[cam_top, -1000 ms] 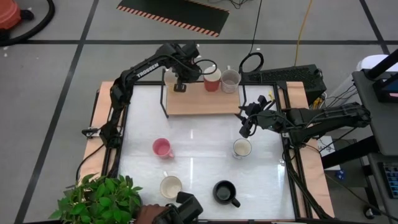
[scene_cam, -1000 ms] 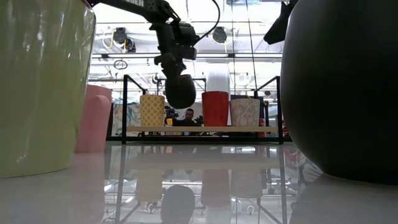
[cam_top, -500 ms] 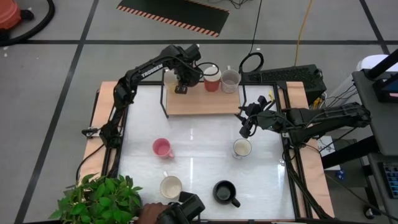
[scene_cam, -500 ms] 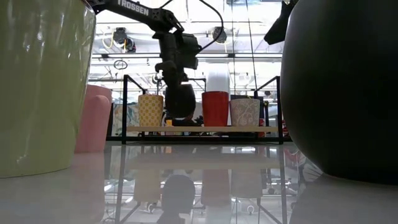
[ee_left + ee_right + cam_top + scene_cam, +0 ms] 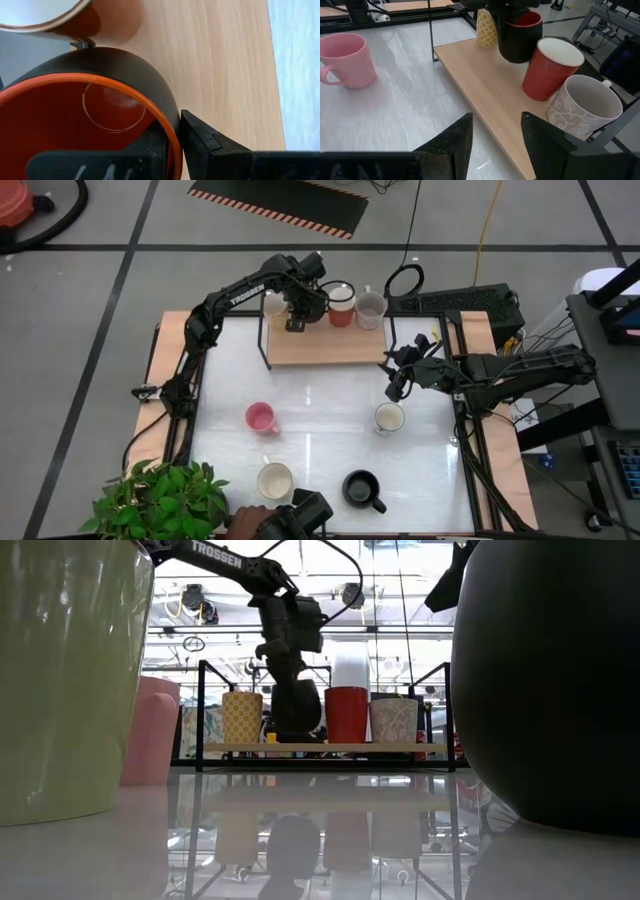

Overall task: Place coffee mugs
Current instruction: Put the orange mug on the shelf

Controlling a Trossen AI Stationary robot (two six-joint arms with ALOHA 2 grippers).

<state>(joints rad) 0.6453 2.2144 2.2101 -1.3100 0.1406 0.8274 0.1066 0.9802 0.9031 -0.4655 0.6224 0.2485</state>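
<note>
Landmark: the wooden shelf at the far side of the table.

Left gripper: positioned over the shelf, between the yellow patterned mug and the red mug. Its fingers straddle the rim wall of the black mug with the orange-red interior, one inside and one outside, closed on the wall. In the low view this mug's base is level with the shelf board, in line with the others. A grey patterned mug stands just to the right of the red one.

Right gripper: hovers just in front of the shelf's right end, jaws parted, holding nothing.

In front of the shelf, on the white tabletop: pink mug, cream mug, black mug, white mug.
</note>
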